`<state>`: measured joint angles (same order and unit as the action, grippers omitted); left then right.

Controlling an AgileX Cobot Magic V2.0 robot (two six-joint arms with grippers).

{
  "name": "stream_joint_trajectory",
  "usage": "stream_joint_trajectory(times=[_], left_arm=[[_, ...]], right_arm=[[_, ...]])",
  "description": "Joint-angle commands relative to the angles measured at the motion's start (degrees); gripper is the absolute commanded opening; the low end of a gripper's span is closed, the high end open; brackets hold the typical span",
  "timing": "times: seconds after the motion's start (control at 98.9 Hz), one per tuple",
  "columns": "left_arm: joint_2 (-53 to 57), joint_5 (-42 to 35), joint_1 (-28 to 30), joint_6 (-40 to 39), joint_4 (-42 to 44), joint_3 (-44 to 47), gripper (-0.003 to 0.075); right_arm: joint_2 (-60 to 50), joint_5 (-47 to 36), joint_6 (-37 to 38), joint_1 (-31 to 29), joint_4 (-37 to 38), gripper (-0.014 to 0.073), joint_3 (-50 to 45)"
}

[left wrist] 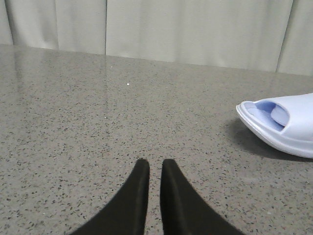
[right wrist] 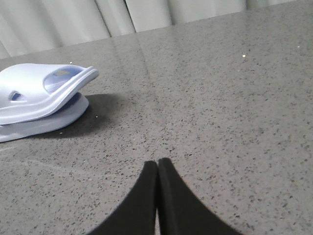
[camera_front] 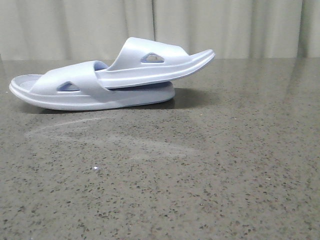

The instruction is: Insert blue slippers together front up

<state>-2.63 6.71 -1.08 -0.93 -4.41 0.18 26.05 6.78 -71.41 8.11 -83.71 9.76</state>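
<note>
grey speckled table [camera_front: 210, 170]; pale curtain [camera_front: 225, 25] behind | blue slippers [camera_front: 115, 80] nested | left gripper [left wrist: 151, 164] slightly open, right gripper [right wrist: 157, 163] pressed together

No text, label or number can be read anywhere.

In front of me a dark grey speckled stone tabletop [camera_front: 210, 165] fills nearly everything I see, polished enough to carry soft pale reflections and a faint whitish smear toward its left side. Along its far edge hangs a pale grey-beige pleated curtain [camera_front: 225, 27], its vertical folds closing off the whole background. The light is even and diffuse, with only soft shadows on the stone.
</note>
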Motion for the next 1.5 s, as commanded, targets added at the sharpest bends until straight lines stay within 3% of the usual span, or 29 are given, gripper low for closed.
stream_joint_trajectory(times=[0.0, 0.081, 0.253, 0.313, 0.364, 0.516, 0.647, 0.87, 1.486], left_arm=[[-0.53, -4.12, 0.17, -0.6, -0.36, 0.51, 0.0015], [-0.53, -4.12, 0.17, -0.6, -0.36, 0.51, 0.0015], [-0.53, -4.12, 0.17, -0.6, -0.36, 0.51, 0.0015], [-0.53, -4.12, 0.17, -0.6, -0.36, 0.51, 0.0015], [-0.53, -4.12, 0.17, -0.6, -0.36, 0.51, 0.0015], [-0.53, -4.12, 0.17, -0.6, -0.36, 0.51, 0.0016], [-0.53, -4.12, 0.17, -0.6, -0.36, 0.51, 0.0015], [-0.53, -4.12, 0.17, -0.6, -0.36, 0.51, 0.0015], [-0.53, -4.12, 0.17, -0.6, -0.36, 0.51, 0.0015]], right_arm=[[-0.06, -1.29, -0.66, -0.03, 1.41, -0.0089, 1.4], [-0.06, -1.29, 4.95, -0.03, 13.84, -0.0089, 1.4], [-0.06, -7.15, 46.66, -0.03, 57.62, -0.0089, 1.29], [-0.06, -8.5, 53.8, -0.03, 69.09, -0.0089, 1.19], [-0.38, -8.76, 55.5, -0.14, 72.97, -0.0089, 0.93], [-5.96, -13.76, 55.5, -3.22, 74.56, -0.0089, -4.54], [-15.22, -13.05, 55.5, -7.05, 74.78, -0.0089, -9.8], [-25.92, 0.73, 55.5, -12.11, 76.44, -0.0089, -11.58], [-27.01, -1.44, 55.5, -12.32, 76.55, -0.0089, -11.58]])
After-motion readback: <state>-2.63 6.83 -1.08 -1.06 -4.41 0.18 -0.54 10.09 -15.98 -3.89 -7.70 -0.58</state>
